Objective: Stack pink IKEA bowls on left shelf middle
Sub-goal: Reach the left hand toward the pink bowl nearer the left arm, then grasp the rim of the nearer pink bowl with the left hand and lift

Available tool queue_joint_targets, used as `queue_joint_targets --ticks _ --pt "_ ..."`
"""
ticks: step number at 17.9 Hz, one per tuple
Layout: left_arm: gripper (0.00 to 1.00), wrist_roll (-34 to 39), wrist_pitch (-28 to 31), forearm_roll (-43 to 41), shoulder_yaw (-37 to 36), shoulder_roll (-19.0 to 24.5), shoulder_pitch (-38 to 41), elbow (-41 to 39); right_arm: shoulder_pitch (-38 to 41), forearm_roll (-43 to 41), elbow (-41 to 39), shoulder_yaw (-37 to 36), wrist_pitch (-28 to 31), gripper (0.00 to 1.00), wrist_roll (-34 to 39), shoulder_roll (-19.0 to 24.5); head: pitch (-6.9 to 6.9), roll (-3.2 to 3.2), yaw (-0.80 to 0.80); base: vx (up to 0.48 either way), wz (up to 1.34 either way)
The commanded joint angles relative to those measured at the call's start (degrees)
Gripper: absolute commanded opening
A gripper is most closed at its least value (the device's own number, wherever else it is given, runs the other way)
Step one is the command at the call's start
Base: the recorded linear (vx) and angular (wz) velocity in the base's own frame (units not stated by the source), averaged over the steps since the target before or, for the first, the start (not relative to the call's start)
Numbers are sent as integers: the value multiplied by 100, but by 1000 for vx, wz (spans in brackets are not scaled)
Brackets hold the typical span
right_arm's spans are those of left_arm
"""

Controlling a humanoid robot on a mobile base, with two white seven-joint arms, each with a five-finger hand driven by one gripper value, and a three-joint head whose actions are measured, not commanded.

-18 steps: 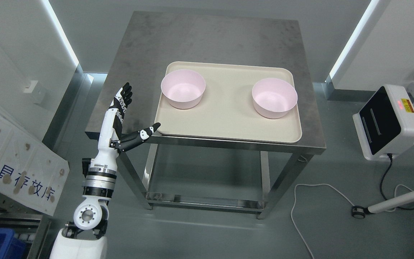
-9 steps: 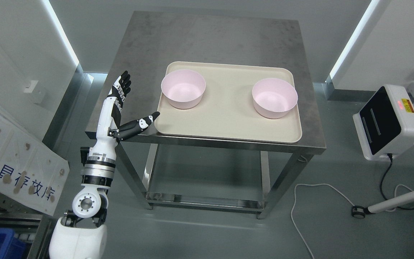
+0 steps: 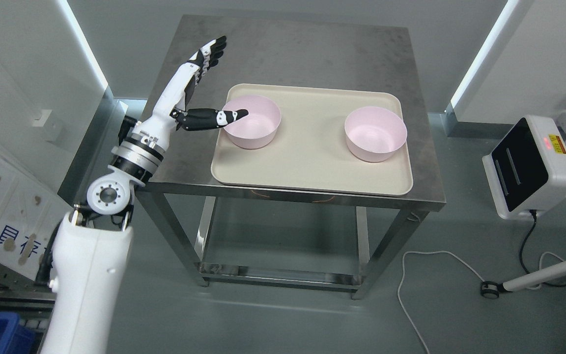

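The left hand (image 3: 192, 91) hangs over the metal surface (image 3: 283, 54) with its fingers (image 3: 209, 51) spread and straight, holding nothing. The thumb reaches sideways, its tip over the near rim of the left pink bowl (image 3: 256, 123), which sits just right of the fingers on the cream tray (image 3: 312, 167). The second pink bowl (image 3: 375, 133) stands well apart, farther right on the same tray.

Bright, even light; two LED strips (image 3: 82, 46) glow either side of the table (image 3: 288, 54), slightly blown out. Soft shadows under table, mild sheen on top. Sharp throughout, slight wide-angle bend at edges.
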Motion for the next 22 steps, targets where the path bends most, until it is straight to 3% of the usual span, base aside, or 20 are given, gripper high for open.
queue_joint_targets --ticks 1,5,7,13,22 --pt "100 -1178 59 -932 -812 1056 -1408 1796 167 0 -193 -62 -6 100 2 -100 0 0 0 0 0" --pt "93 -1276 137 -1810 -1127 968 -1889 2576 167 0 -193 -70 -6 100 2 -100 0 0 0 0 0" --pt "93 -1285 549 -1839 -1225 749 -2338 3087 167 0 -193 -62 2 100 2 -100 0 0 0 0 0" --pt "91 -1988 1314 -1839 -1383 169 -2358 3212 167 0 -193 -62 -6 100 2 -100 0 0 0 0 0" --pt "76 -1918 1465 -1847 -1322 -280 -2401 3520 167 0 -193 -62 -6 100 2 -100 0 0 0 0 0"
